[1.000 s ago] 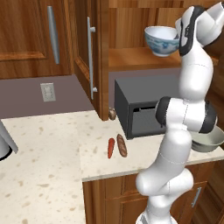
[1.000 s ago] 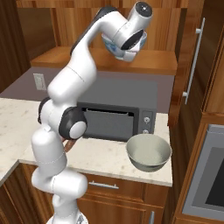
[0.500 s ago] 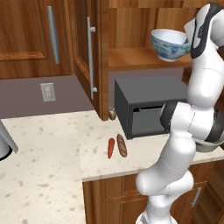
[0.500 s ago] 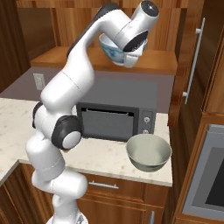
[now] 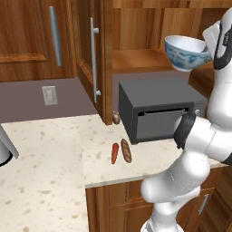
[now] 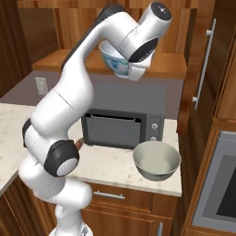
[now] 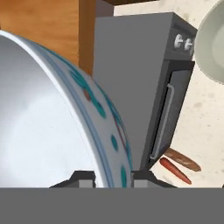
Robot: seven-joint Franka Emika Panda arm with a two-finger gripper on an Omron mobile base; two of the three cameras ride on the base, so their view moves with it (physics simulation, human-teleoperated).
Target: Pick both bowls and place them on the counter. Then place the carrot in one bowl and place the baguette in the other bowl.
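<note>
We see the gripper (image 7: 113, 177) closed narrowly on the rim of the white bowl with blue pattern (image 5: 185, 53), one finger inside the wall and one outside, as the hand view shows with the bowl's wall running down between the two tips. The bowl hangs in the air, tilted, above the grey microwave (image 5: 156, 106) and in front of the open wooden shelf (image 6: 170, 67); in the right base view we find it tucked beside the arm's wrist (image 6: 114, 59).

The grey-green bowl (image 6: 156, 160) sits upright on the speckled counter (image 5: 45, 172), just right of the microwave and close to the counter's front edge. The carrot (image 5: 114, 153) and the baguette (image 5: 126, 151) lie side by side on the counter, just in front of the microwave's left corner and near the front edge.

To the left of them we see a broad stretch of bare counter. A tall cabinet door (image 5: 93, 54) stands open just left of the microwave, edge toward us.
</note>
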